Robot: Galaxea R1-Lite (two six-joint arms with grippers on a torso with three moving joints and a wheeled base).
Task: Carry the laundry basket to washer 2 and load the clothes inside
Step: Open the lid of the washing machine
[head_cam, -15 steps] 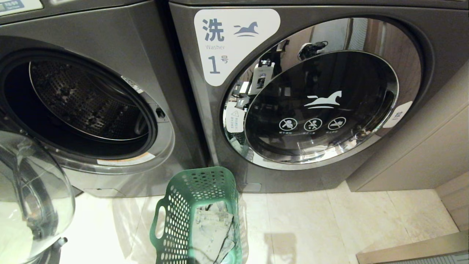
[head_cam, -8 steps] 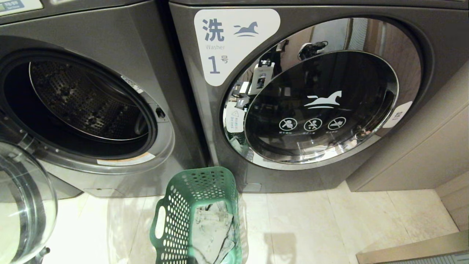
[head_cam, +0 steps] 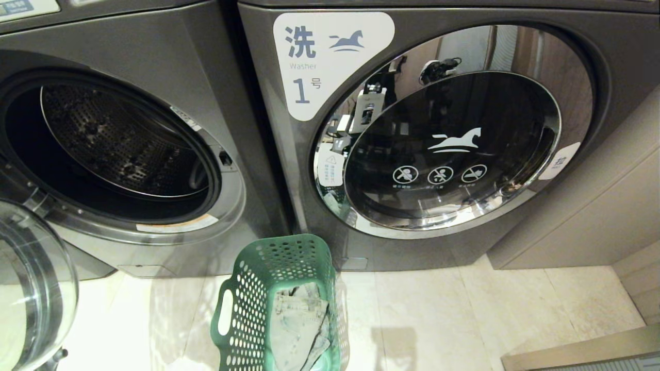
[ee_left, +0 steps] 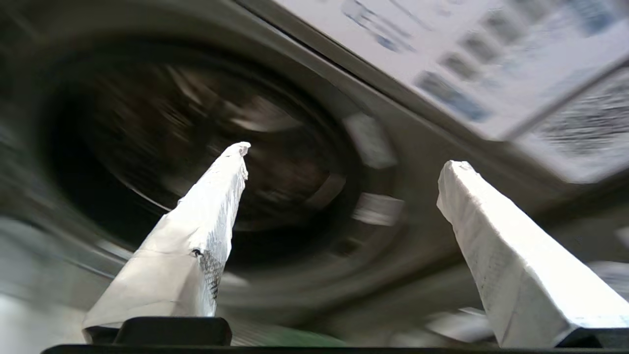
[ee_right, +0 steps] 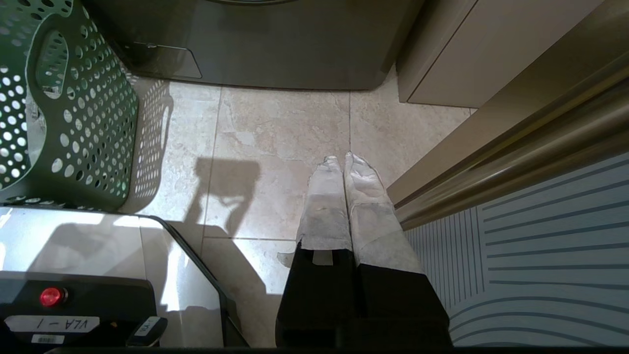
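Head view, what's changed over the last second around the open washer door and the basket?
The open washer's glass door has swung further out toward the left edge of the head view, so more of the machine's front below the drum opening shows. The laundry basket with the clothes inside, the washer labelled 1 with its door closed, and the floor all look as before. Neither arm appears there.
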